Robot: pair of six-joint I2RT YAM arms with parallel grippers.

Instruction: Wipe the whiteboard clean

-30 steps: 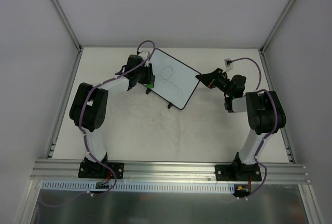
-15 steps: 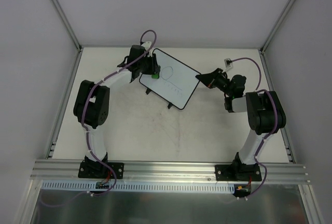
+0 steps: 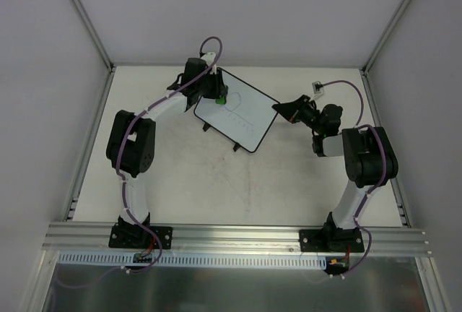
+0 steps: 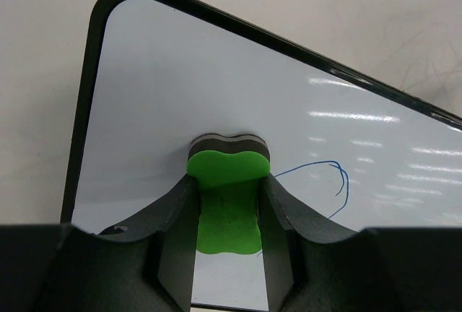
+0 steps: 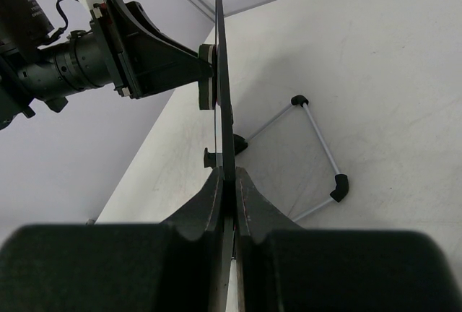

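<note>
The whiteboard (image 3: 242, 118) stands near the far edge of the table (image 3: 216, 182), about the middle. The right gripper (image 5: 229, 182) is closed on its right edge. The left gripper (image 4: 227, 196) grips a green eraser (image 4: 225, 162), which touches the board beside a blue line (image 4: 346, 179).

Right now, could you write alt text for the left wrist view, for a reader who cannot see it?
The left fingers clamp a green eraser, its dark pad against the whiteboard. A thin blue pen line curves just to its right on the white surface.
</note>
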